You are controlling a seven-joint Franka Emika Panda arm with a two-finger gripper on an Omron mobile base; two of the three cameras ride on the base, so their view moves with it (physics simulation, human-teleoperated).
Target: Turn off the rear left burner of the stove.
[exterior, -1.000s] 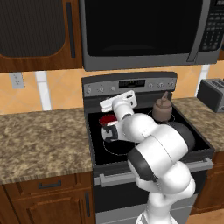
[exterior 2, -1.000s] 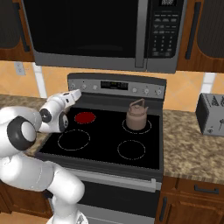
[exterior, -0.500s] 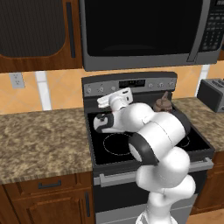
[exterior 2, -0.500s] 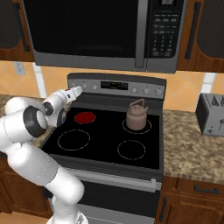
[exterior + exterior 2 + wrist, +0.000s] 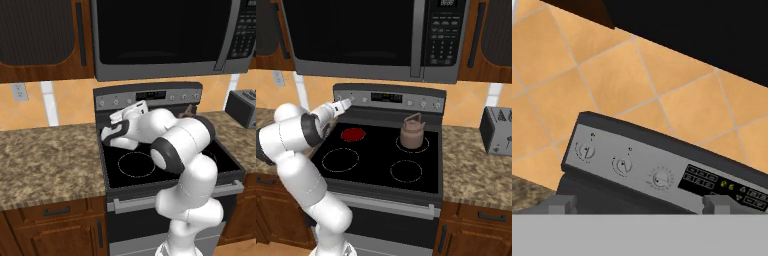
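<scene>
Basically not done yet: the rear left burner (image 5: 353, 134) glows red on the stove (image 5: 381, 165), at the back left of the glass top, well apart from the kettle (image 5: 412, 133) on the rear right ring. The two front rings are plain black.

The gripper (image 5: 344, 103) is up at the left end of the back panel (image 5: 391, 99), pointing at the knob row. From the right base view its tip looks very near the panel, but I cannot tell if it touches. In the left base view the hand (image 5: 131, 111) sits over the rear left of the cooktop, covering the burner there.

The hand view looks straight at the panel: three knobs in a row, left knob (image 5: 586, 151), middle knob (image 5: 622, 165), third knob (image 5: 660, 178), then the display (image 5: 722, 186). The fingertips (image 5: 562, 202) sit wide apart at the bottom edge with nothing between them, so the jaws are spread and holding nothing.

My read: the reach is mostly done; left are closing on the right knob and turning it until the red goes out. Which knob runs this burner I cannot tell; the markings are too small.
</scene>
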